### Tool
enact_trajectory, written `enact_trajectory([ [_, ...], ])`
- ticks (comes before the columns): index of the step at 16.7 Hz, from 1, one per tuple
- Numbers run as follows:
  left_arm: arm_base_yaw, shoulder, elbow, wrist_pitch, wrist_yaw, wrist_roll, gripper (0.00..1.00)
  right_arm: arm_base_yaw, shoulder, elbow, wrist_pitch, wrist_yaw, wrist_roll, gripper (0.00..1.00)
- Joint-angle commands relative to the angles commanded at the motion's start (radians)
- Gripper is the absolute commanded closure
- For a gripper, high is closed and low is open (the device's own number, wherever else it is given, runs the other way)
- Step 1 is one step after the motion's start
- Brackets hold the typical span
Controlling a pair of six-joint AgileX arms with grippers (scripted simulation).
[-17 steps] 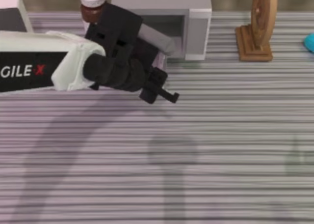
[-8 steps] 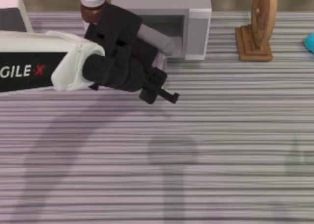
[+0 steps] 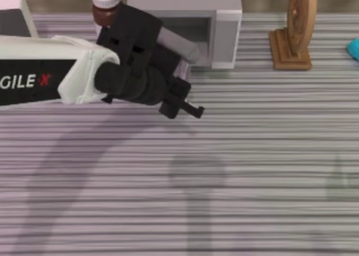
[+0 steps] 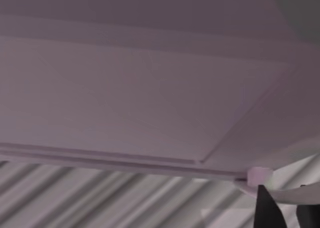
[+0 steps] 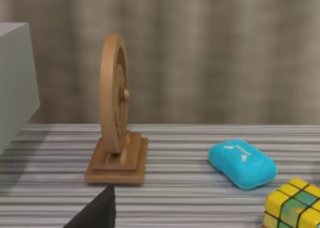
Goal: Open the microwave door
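The light-grey microwave [image 3: 224,31] stands at the table's back centre; its side also shows in the right wrist view [image 5: 15,83]. The microwave door [image 3: 178,46] is swung partly outward, leaving the cavity open to view. In the left wrist view the door [image 4: 140,93] fills the picture, with the end of its white handle [image 4: 260,176] at the lower corner. My left gripper [image 3: 184,83] [image 4: 287,198] reaches in from the left over the door, shut on the handle. My right gripper [image 5: 102,210] shows only as a dark wedge, out of the top view.
A brown bottle with a white cap [image 3: 105,0] stands behind my left arm, and a grey-and-white slanted box [image 3: 14,14] at the back left. A wooden wheel on a stand [image 3: 297,28] [image 5: 117,133], a blue oval object [image 5: 242,163] and a colour cube [image 5: 292,205] lie to the right.
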Motion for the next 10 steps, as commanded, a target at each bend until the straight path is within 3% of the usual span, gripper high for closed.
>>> enact_trajectory([
  [10,0.008,-0.009,-0.011,-0.003,0.027,0.025,1.00,0.000,0.000,0.000,0.000,0.000,0.000,0.00],
])
